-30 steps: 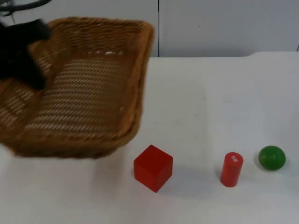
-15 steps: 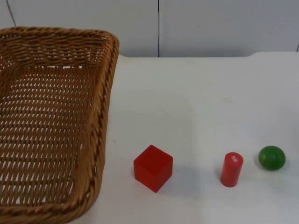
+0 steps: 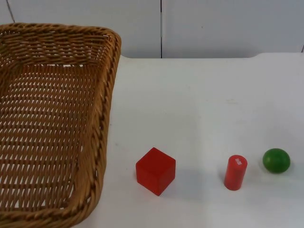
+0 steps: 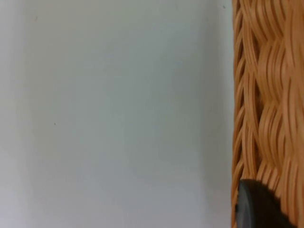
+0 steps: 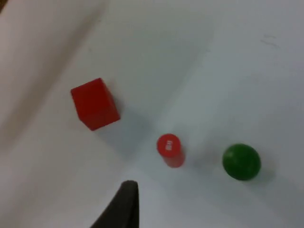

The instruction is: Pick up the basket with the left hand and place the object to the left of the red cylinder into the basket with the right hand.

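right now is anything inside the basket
Nothing shows on the woven floor of the basket; its near-left part runs out of frame. The red cube sits on the table beside it.

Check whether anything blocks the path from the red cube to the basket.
Nothing visible does. The red cube sits on bare white table, with the basket to its left; the red cylinder and green ball lie on its far side.

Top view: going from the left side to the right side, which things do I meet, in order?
wicker basket → red cube → red cylinder → green ball
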Robot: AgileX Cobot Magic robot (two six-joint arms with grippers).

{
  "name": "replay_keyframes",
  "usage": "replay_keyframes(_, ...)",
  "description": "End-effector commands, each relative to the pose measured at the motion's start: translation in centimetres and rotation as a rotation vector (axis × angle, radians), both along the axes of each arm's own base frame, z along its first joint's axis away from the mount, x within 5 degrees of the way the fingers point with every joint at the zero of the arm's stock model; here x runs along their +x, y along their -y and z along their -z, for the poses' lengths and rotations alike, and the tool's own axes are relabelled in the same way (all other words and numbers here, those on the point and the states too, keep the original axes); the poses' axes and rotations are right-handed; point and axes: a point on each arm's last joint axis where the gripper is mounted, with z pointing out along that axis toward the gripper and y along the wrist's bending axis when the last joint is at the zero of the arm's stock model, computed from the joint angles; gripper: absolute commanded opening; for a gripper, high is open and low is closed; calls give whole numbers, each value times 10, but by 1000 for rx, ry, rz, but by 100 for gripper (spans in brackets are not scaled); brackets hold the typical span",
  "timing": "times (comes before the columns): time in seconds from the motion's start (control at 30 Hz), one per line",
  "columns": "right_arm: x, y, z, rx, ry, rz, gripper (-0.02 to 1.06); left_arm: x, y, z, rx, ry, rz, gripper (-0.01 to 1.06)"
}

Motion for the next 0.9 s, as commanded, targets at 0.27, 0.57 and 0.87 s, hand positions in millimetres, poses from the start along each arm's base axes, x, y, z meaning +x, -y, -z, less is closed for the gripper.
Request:
replay_keyframes(0.27,20,-90,48,-146,44,-343,105,3,2,6,-7,-33,14,0)
replay_keyframes(0.57,53,-177,117,-231,41,-487,105,2,1,7,1,-33,20,0)
replay_keyframes(0.87,93,-220,173,-275,4,-493,105,3,1,7,2,-31,21,0)
